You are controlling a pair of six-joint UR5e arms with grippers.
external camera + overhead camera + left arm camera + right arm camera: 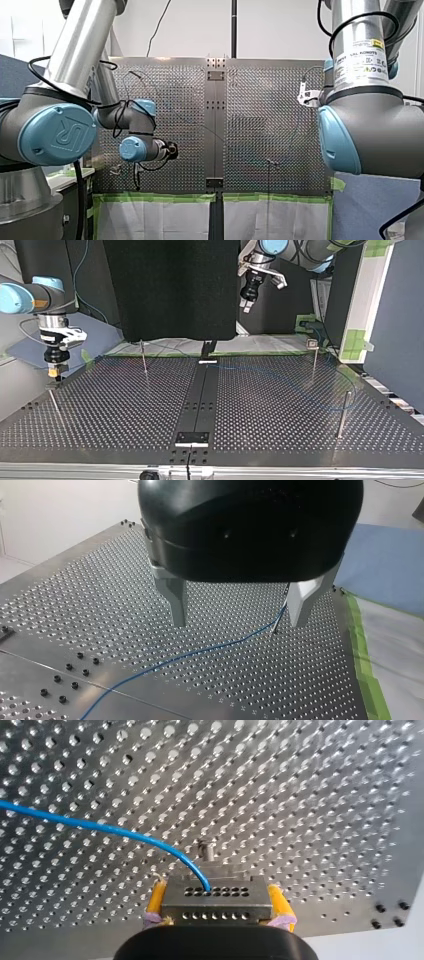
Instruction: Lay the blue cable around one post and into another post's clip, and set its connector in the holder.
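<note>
Pinching connector (216, 901) between yellow pads (156, 900), right gripper (216, 894) was seen; left gripper (237, 622) was spread above slack blue cable (200, 651); routing, clipping, seating were judged outstanding.

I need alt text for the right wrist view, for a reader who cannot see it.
My right gripper, with yellow pads, is shut on a grey connector. A blue cable leaves the connector and curves away over the perforated table.
</note>
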